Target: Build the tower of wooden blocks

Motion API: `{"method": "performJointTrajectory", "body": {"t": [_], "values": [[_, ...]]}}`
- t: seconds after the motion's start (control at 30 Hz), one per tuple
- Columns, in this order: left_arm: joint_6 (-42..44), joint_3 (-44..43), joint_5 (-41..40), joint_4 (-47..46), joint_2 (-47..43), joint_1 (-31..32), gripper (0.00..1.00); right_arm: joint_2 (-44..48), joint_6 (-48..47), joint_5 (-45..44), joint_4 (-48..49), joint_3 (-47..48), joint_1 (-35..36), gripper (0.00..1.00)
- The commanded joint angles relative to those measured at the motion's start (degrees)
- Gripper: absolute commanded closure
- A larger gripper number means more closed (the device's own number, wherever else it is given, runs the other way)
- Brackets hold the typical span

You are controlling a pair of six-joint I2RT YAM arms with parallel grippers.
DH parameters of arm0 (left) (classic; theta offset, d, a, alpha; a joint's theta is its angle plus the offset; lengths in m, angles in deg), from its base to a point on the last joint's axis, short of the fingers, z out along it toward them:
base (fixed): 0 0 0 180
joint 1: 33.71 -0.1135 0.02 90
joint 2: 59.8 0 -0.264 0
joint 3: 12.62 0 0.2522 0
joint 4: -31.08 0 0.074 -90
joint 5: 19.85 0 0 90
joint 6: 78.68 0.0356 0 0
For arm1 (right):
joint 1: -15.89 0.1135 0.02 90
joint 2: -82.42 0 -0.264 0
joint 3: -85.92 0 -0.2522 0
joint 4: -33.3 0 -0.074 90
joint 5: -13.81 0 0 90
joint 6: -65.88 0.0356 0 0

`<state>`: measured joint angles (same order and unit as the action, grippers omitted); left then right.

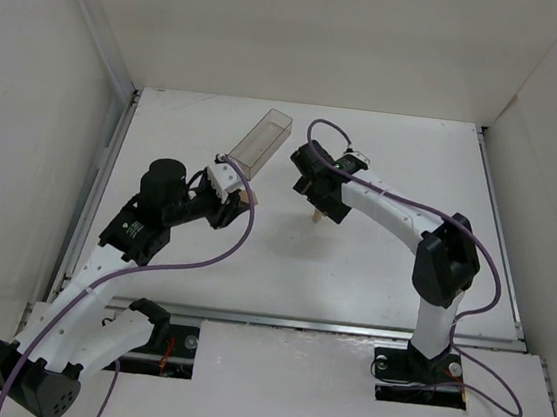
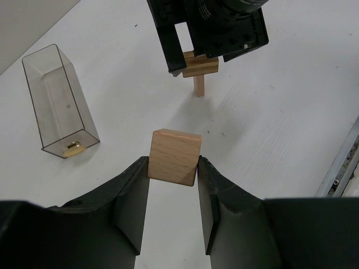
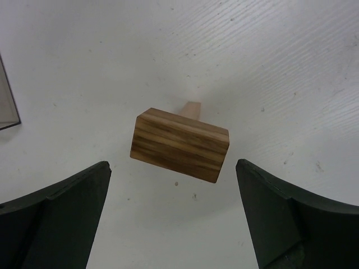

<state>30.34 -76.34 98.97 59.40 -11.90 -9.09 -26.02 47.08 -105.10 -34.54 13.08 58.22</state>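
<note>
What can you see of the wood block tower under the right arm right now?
The wood block tower is two pieces of wood: a slim, pale post standing upright on the white table, and a darker, striped-grain rectangular block laid flat across its top, overhanging on both sides. It looks roughly level. The fingers of the right gripper stand wide apart either side of the block, with a clear gap at each, so nothing but the post touches it.
</note>
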Motion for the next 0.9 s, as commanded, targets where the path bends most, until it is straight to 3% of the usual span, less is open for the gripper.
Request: {"method": "performJointTrajectory", "body": {"t": [0.0,0.17,0.47,0.87], "values": [[0.4,-0.23,0.27,-3.75,-0.26,-0.28,0.89,-1.33,0.87,-2.12,-1.81,1.96,-0.92,0.03],[0.4,-0.23,-0.25,-4.28,0.35,-0.28,0.89,-1.95,-0.45,-1.59,-1.2,1.96,-1.46,0.07],[0.92,-0.23,-0.25,-4.81,0.88,-0.28,0.89,-1.95,-1.5,-2.21,-0.67,1.43,-1.46,0.25],[1.45,-0.76,-1.31,-5.34,1.41,-0.28,0.89,-1.33,-5.63,-2.21,1.44,-0.51,-1.46,0.33]]}}
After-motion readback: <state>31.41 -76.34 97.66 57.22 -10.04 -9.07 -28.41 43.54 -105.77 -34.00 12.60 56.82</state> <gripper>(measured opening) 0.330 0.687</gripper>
